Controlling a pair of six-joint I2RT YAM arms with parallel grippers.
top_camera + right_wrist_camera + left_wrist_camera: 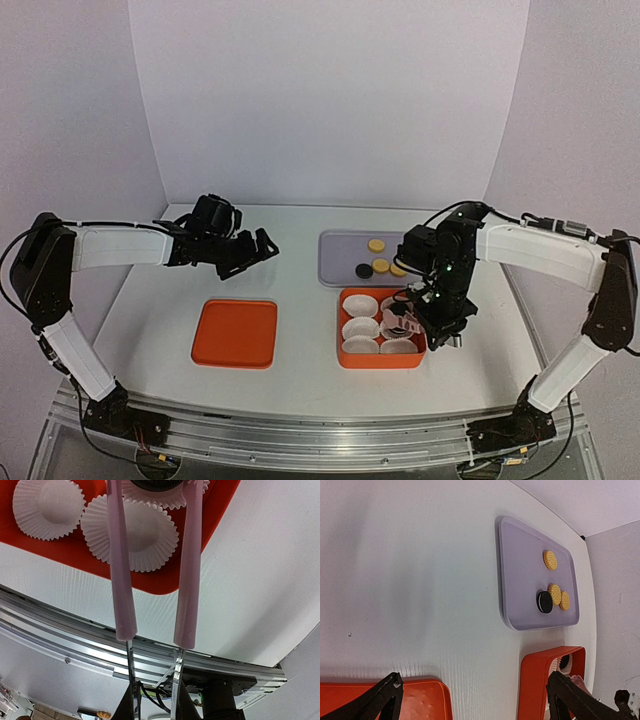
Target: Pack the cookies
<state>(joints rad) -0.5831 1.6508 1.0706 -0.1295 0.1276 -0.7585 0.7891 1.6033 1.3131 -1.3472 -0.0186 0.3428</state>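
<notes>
Surveying from big to small: white worktop, one arm at each side. Left claw hangs released, jaws wide, above the bare middle, far of the flat orange lid. Right claw is clenched, as far as I can judge, on a dark cookie right over a cup at the right side of the orange box.

Lavender tray sits just right of the middle, just beyond the box. White fluted paper cups fill the box.

On the tray lie four cookies: three golden cookies and a second dark one.

Handling, my judgement: light, stiff, brittle discs with ridged rims; pinch across the width at the edge, gently, or they chip.

Obstacles: two golden ones overlap and the dark one touches them, so the fingers have little room there. The lone far golden one lies well apart. Cup walls are flimsy; the tray lip is low.
</notes>
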